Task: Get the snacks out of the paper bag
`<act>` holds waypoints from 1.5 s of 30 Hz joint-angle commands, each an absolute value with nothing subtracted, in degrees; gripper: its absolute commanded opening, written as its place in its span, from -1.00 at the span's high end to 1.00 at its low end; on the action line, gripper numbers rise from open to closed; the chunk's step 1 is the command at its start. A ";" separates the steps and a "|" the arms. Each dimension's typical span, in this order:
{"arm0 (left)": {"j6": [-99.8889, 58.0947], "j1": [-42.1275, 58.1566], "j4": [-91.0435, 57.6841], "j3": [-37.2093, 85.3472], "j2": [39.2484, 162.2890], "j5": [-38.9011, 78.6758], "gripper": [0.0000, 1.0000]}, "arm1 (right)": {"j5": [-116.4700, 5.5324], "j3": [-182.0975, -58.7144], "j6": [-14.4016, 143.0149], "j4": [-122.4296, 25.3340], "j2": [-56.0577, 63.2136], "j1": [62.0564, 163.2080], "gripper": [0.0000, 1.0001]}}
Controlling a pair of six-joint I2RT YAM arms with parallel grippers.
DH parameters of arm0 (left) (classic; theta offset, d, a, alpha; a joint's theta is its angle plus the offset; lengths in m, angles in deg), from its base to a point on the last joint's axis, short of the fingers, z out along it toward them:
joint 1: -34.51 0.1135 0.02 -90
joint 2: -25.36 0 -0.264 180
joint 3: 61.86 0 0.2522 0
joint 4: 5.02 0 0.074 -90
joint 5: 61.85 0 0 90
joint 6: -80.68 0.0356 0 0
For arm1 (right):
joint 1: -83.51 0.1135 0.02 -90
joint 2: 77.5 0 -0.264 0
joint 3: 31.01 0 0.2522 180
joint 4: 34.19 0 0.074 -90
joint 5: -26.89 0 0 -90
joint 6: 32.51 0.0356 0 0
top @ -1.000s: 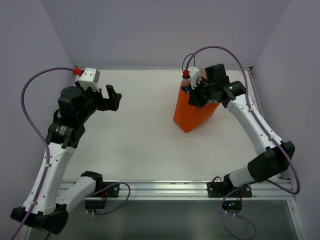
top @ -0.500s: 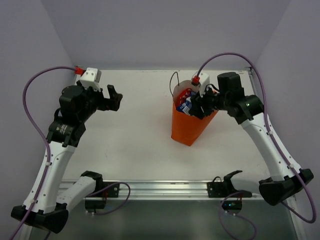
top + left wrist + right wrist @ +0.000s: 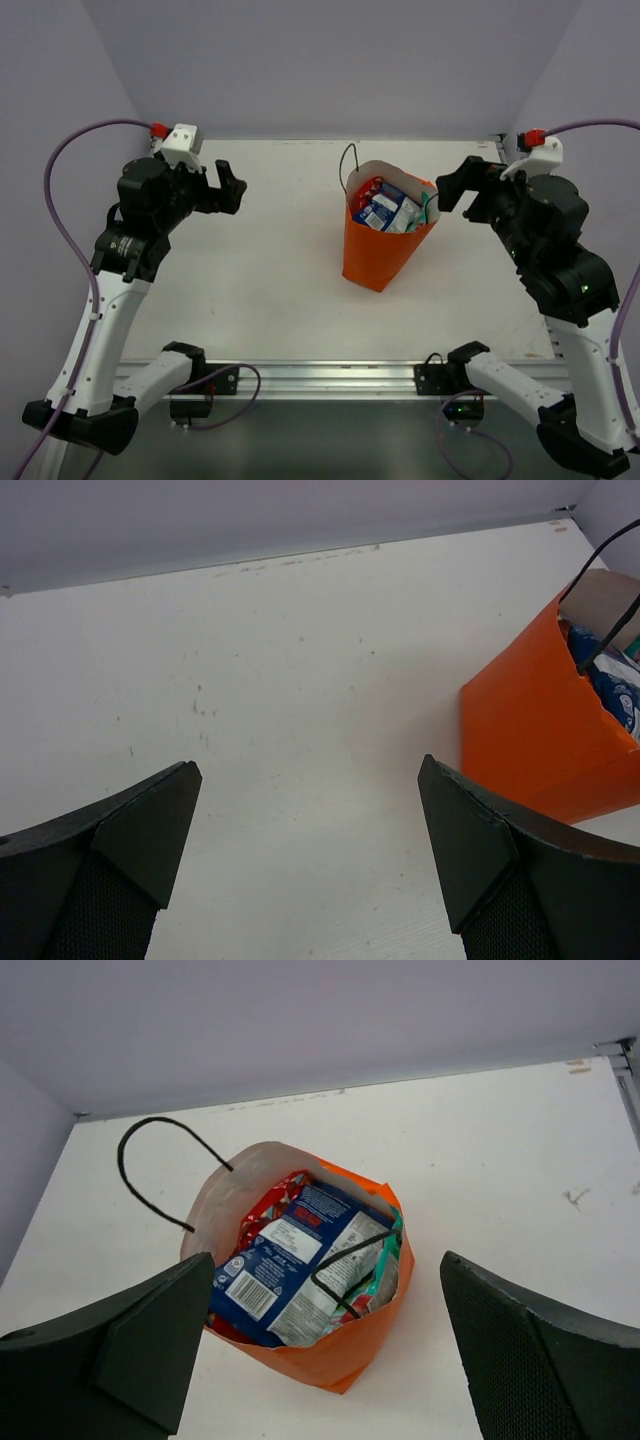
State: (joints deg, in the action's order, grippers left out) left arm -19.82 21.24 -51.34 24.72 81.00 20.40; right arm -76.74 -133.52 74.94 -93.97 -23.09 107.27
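The paper bag [image 3: 383, 250] stands on the table [image 3: 270, 275], its mouth gaping. Inside it I can see a blue packet [image 3: 285, 1260], a red packet [image 3: 281, 1196] and a teal packet [image 3: 386, 1260]. Just right of the bag hangs the right gripper [image 3: 452, 188], fingers spread wide and empty. The left gripper [image 3: 228, 190] hovers well off to the bag's left, equally wide and empty.

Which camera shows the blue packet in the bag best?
Right wrist: it looks into the paper bag and shows the blue packet large, on top. Top external shows it small; left wrist only a sliver past the rim.
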 commanded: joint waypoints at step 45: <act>-25.31 11.07 -53.15 36.27 91.89 9.51 -0.94 | -57.16 -132.14 58.02 -78.46 -1.48 98.54 1.00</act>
State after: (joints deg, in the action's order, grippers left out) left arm -23.82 14.57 -55.27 32.80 91.56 9.80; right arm -65.52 -126.46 64.96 -88.35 0.38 98.82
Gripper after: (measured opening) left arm 0.975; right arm 0.015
